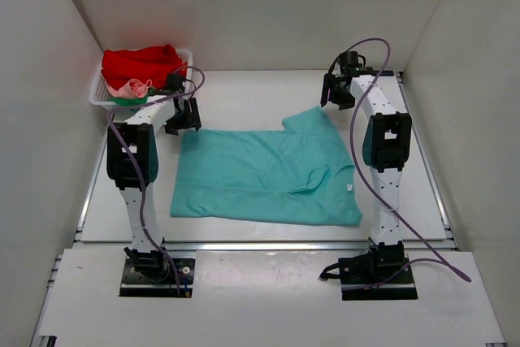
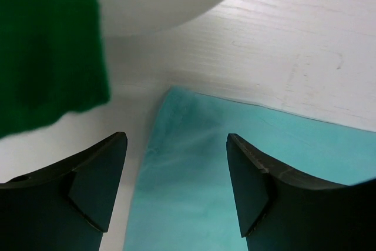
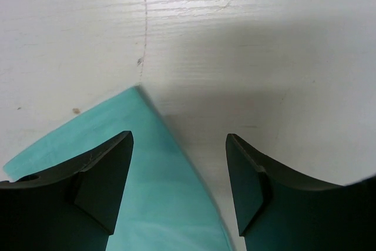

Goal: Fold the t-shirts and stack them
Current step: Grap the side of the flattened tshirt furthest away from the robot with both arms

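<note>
Teal t-shirt [image 1: 268,176], Sam: where does it lie against the jaws?

Flat on the table [image 1: 244,91], Jo, neck end to the right. The left gripper [image 1: 183,115] hangs over its far left corner, and the right gripper [image 1: 335,91] over its far right point. Both stand wide apart with nothing between the fingers [image 2: 94,186].

What do the wrist cameras add?

The left wrist view shows a corner of the teal t-shirt under the gap, reaching further beneath the right-hand finger than the left-hand one. Up and to the left hangs a blurred green t-shirt [image 2: 47,45], with white table between it and the teal. The right wrist view shows a pointed teal tip under the gap, towards the left-hand finger, with bare table on the other side. Neither tells me whether the fingertips touch the cloth.

And from above?

Only there do you see the whole shirt. You also see the basket [image 1: 96,97] in the far left corner, near the left gripper, holding the red t-shirt [image 1: 142,62], the pale pink t-shirt [image 1: 134,85] and the green one.

Room to move?

Bare table runs along the shirt's far edge between the grippers, and down its right side. The walls [image 1: 32,119] close in on the left, the right and the far side.
</note>
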Robot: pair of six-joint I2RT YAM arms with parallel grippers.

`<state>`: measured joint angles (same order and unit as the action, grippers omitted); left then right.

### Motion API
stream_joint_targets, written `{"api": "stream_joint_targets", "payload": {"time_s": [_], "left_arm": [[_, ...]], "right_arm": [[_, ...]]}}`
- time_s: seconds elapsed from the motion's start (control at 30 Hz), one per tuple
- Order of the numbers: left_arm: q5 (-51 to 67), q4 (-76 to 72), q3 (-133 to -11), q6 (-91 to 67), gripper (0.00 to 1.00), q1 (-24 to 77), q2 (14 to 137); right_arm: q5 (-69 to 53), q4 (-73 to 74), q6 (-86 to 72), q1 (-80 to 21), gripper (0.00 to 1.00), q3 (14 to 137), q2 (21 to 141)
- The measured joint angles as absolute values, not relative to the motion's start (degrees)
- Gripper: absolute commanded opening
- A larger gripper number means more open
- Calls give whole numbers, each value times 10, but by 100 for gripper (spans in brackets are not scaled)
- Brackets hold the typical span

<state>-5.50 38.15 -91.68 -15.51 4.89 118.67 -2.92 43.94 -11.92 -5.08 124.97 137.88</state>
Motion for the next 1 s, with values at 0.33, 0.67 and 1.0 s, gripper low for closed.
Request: {"api": "stream_joint_targets", "payload": {"time_s": [0.33, 0.67, 1.0], "left_arm": [[-58, 362, -911, -175, 57, 51, 1225], [-42, 340, -907, -185, 27, 50, 1226], [-15, 313, -897, -190, 14, 49, 1225]], "right_arm": [[-34, 435, -121, -47, 64, 1255, 1400], [-49, 413, -124, -42, 65, 1261, 1425], [-98, 411, -109, -40, 66, 1303, 1451]]}}
